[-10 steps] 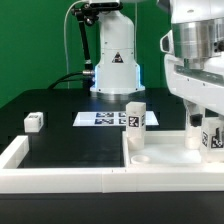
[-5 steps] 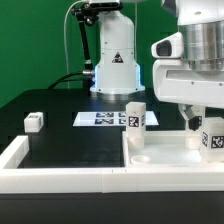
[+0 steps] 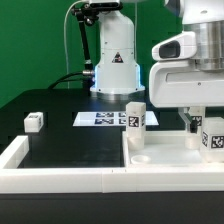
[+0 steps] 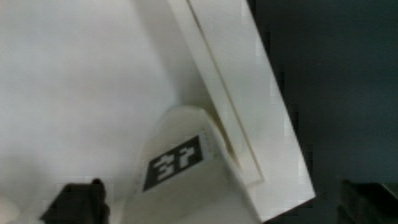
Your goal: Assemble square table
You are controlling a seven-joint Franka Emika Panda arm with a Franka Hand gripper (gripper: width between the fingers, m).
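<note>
Square table parts are seen at the exterior view's right: the white slab [image 3: 172, 150] is laid flat on the black table [image 3: 70, 145], in the corner formed by the long white rail [image 3: 60, 180]. One tagged leg [image 3: 135, 116] is stood upright at the slab's far corner toward the exterior view's left, and a second tagged leg [image 3: 212, 138] is stood upright near the slab's right edge. The gripper [image 4: 222, 205] is held above this second leg, with one dark finger [image 3: 190, 121] seen just beside it on the exterior view's left. In the wrist view the jaws are spread wide, though not fully, and nothing is clasped between them; the leg's tagged face [image 4: 176, 155] is seen beyond the fingertips, against the pale slab surface [image 4: 89, 80] and its raised edge. Whether the fingers are touching the leg cannot be told. A small white piece [image 3: 35, 121] is set well apart on the black surface at the exterior view's left. The marker board [image 3: 98, 119] is laid flat in front of the robot's base [image 3: 115, 62], just beside the first leg.
</note>
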